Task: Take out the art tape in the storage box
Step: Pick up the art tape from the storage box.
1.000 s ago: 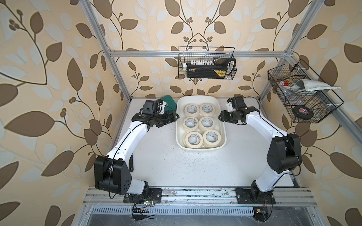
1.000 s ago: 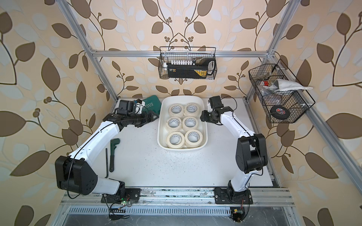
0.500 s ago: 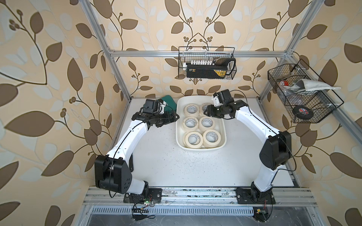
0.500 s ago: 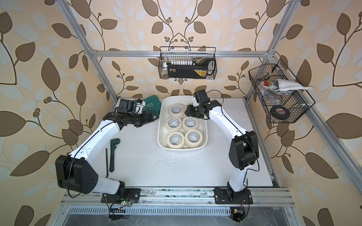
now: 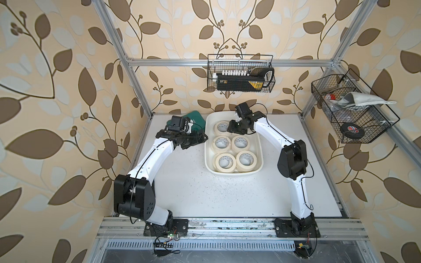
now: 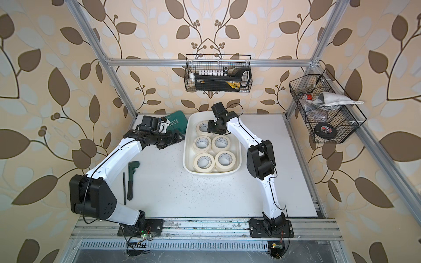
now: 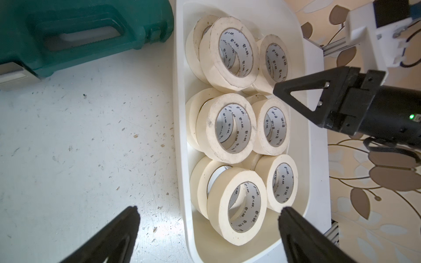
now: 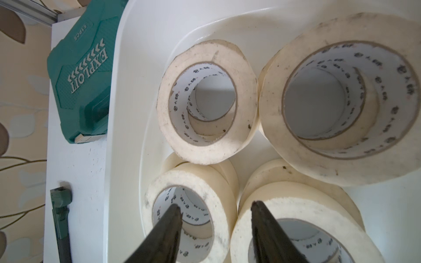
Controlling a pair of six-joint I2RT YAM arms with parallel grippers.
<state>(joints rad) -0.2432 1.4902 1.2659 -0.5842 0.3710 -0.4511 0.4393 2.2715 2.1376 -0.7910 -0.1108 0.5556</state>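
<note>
wrist views alone show right gripper (image 8: 215, 205) parted, seemingly empty, over art tape (image 8: 205, 52); left gripper (image 7: 208, 209) gapes.

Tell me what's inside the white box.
Cream tape rolls fill the white box: six stacks in two columns, each a flat roll on another. The right gripper hangs open above them. Anything under the lower rolls is covered.

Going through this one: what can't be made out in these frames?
- Far-right tape stack: covered by the right pincer in both top views.
- Lower tape rolls: count unclear everywhere; upper rolls hide them.
- Right pincer touching tape or not: right wrist view gives no depth.
- Wrench: cut off by the right wrist frame edge.
- Basket contents: too small, behind mesh.
</note>
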